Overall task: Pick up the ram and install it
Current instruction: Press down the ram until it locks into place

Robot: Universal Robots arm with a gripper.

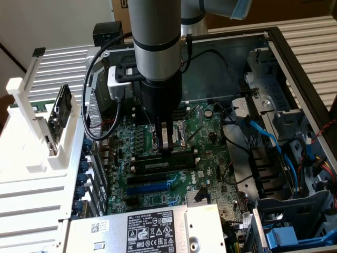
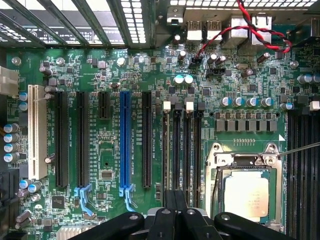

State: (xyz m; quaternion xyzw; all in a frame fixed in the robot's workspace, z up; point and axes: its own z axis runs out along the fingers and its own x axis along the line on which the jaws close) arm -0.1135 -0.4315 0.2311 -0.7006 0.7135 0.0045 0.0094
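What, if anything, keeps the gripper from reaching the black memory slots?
Nothing, it seems, so yes: the gripper hangs shut right above the memory slots beside the processor socket; no cable crosses between.

Gripper [image 1: 167,141] above memory slots [image 1: 163,158] (beside processor socket [image 1: 179,134]).

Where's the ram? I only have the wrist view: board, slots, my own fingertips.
Observer: The ram stands on edge in a memory slot beside the CPU socket. The gripper, fingers shut, comes down right at its top edge; I can't tell if they touch.
Operator: Arm pose?
Observer: The arm hangs roughly vertical over the middle of the board.
Operator: Anything outside the case?
Observer: A white rack at the exterior view's left, with a dark board upright in it; what kind, I can't tell.
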